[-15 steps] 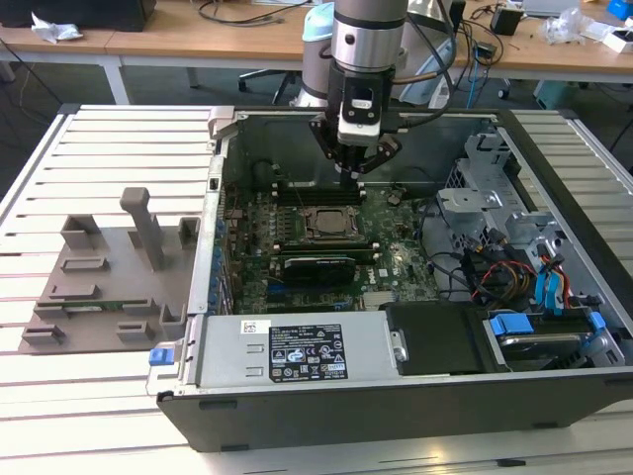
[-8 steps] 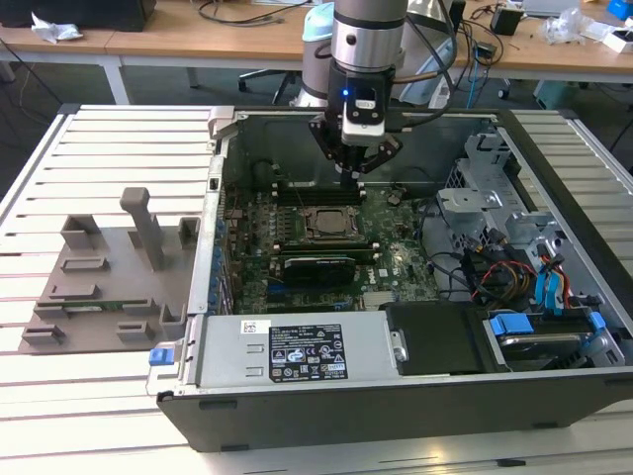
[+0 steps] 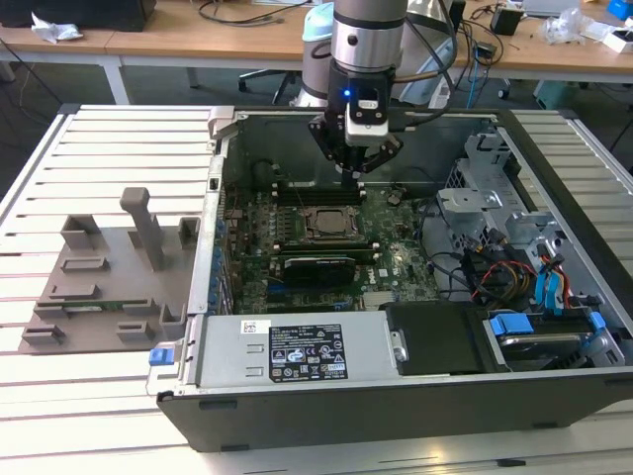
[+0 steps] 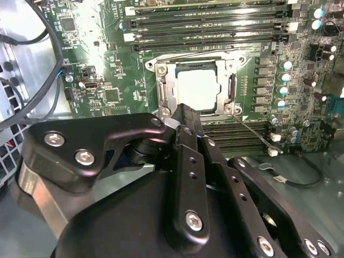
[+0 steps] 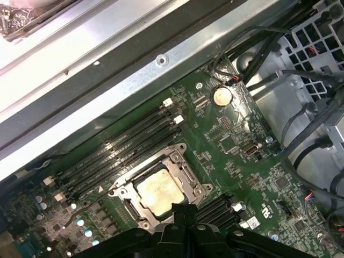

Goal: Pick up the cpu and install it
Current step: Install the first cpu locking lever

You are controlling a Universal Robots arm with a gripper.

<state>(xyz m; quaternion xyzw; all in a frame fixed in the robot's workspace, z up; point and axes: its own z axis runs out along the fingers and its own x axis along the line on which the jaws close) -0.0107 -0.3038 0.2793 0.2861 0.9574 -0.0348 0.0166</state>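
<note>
The robot's gripper (image 3: 352, 174), fingers pinched together and holding nothing, hovers above the cpu (image 4: 196, 90), which appears already seated in the motherboard socket (image 5: 189, 173).

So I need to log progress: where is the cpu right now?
The cpu sits in the motherboard socket inside the computer case, beside the memory slots in both wrist views, with the gripper above it.

In the second wrist view, the cpu (image 4: 198, 90) lies flat inside the socket frame (image 4: 167, 86) on the green motherboard (image 4: 102, 64), beyond the black gripper (image 4: 181, 115).
</note>
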